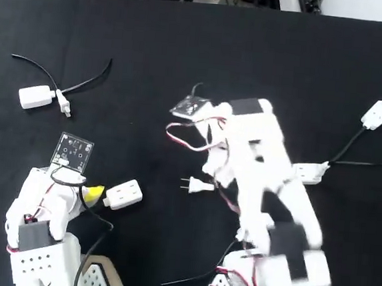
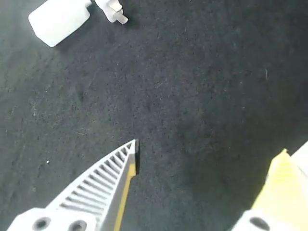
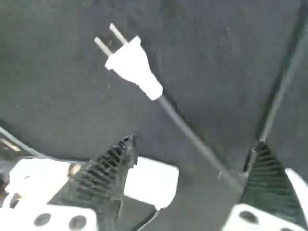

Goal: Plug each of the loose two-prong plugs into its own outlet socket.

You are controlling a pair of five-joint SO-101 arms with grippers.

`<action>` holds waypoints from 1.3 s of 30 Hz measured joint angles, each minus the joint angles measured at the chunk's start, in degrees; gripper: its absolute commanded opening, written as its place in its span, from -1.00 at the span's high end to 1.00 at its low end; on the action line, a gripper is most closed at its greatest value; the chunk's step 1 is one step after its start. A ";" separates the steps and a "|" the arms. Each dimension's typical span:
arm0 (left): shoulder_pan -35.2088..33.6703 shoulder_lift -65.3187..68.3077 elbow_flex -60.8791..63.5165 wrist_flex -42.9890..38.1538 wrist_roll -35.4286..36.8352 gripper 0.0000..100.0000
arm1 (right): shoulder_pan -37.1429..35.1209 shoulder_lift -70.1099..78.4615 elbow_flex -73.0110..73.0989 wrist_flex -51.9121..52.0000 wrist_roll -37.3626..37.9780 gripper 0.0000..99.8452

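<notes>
The white two-prong plug with a black cord [image 3: 131,65] lies flat on the black bench [image 1: 186,42]. It is in front of the right arm's jaws. Those jaws are spread wide and hold nothing. One black ribbed finger [image 3: 108,168] is on one side and the other black finger [image 3: 264,173] is on the other side. The plug is out past both tips, nearer the first finger, and touches neither. Its two metal prongs point away from the jaws. Its cord runs back between the fingers, toward the second one. A white block [image 3: 151,185] peeks out behind the first finger, but I cannot tell what it is.

From above, this plug sits just beside the front of the big white right arm [image 1: 263,163]. Its prongs point toward a white socket block [image 1: 123,194] by the left arm, with a gap between them.

The left arm's jaws are spread wide too, with only bare bench between them. One finger is white and ribbed [image 2: 113,168] and the other is yellow [image 2: 281,178]. Well ahead of them lie another white socket block [image 2: 58,20] and a small white plug [image 2: 111,10], just beside each other.

Two more white cord ends lie on the right side of the bench, one near the right arm [image 1: 309,172] and one near the edge [image 1: 379,112].
</notes>
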State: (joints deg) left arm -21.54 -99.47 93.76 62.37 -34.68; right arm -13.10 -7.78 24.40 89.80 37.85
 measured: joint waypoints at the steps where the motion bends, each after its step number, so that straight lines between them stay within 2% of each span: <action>1: 0.00 0.00 0.00 0.00 0.00 0.18 | 0.00 -3.60 0.62 1.67 -1.85 0.31; 4: 0.00 0.00 0.09 0.00 0.00 0.18 | -1.49 -12.31 4.40 3.60 -10.02 0.31; 6: 0.00 0.00 0.09 0.00 0.00 0.18 | -4.48 -13.80 8.62 1.67 -18.20 0.31; 10: 0.00 0.00 0.09 0.00 0.00 0.18 | -10.55 -11.96 16.97 -9.49 -40.44 0.31; 13: 0.00 0.00 0.09 0.00 0.00 0.18 | -11.96 -7.47 17.85 -19.08 -56.09 0.31; 19: 0.18 0.00 0.09 0.00 -0.88 0.18 | -12.66 4.04 14.15 -24.18 -69.63 0.31; 24: 1.23 0.00 0.09 0.00 -1.93 0.18 | -12.75 10.20 10.99 -24.26 -73.93 0.31; 37: 1.23 0.00 0.09 0.00 -1.93 0.18 | -13.45 14.86 8.35 -27.96 -74.55 0.32; 39: 1.23 0.00 0.09 0.00 -1.93 0.18 | -13.45 14.86 8.35 -28.04 -74.11 0.42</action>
State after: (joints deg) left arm -20.31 -99.47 93.85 62.37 -36.62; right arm -26.55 7.08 32.75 61.76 -36.26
